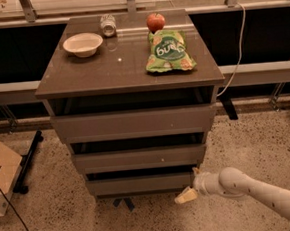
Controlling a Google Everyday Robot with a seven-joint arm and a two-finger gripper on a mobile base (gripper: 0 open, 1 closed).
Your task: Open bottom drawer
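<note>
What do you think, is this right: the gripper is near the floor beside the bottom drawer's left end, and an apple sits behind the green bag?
Not quite. The camera view shows the gripper near the floor beside the right end of the bottom drawer, not the left. The apple does sit behind the green bag.

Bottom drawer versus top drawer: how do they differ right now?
The bottom drawer has the shortest front; the top drawer has the tallest. The bottom drawer sits lowest, with the claw at its right end; the top drawer sits just under the tabletop. Both are plain, handleless and grey-brown.
</note>
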